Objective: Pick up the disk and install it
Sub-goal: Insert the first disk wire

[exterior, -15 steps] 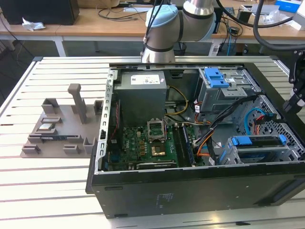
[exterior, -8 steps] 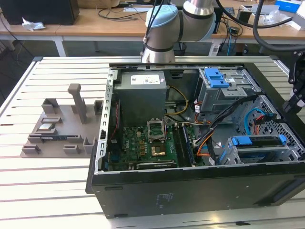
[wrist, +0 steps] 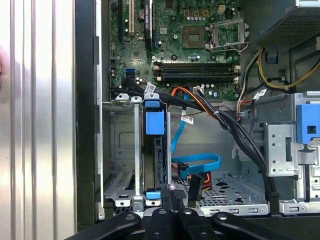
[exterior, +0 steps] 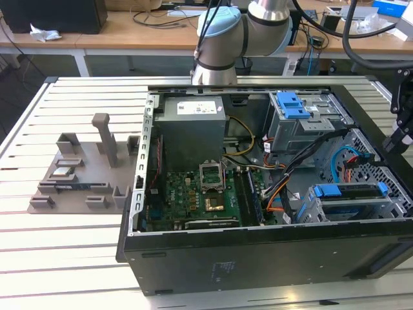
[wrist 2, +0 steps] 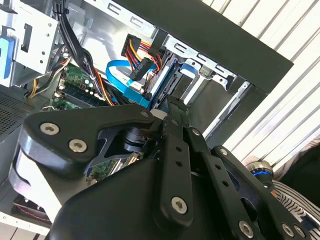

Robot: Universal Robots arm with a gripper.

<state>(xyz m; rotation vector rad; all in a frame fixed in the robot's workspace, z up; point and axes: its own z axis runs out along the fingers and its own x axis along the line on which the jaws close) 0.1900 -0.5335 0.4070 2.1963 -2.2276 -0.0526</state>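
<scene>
The gripper [wrist 2: 172,117] shows its black fingertips close together in both wrist views, the disk [wrist: 152,150] shows just its thin edge in the bay, and the arm [exterior: 242,32] is cut off by the exterior view's top edge.

An open computer case [exterior: 271,258] lies on a slatted white bench [exterior: 64,245]; inside it, a green circuit board [exterior: 193,200] sits near a grey power supply box [exterior: 191,132], with a grey parts tray [exterior: 77,174] at the exterior view's left
</scene>
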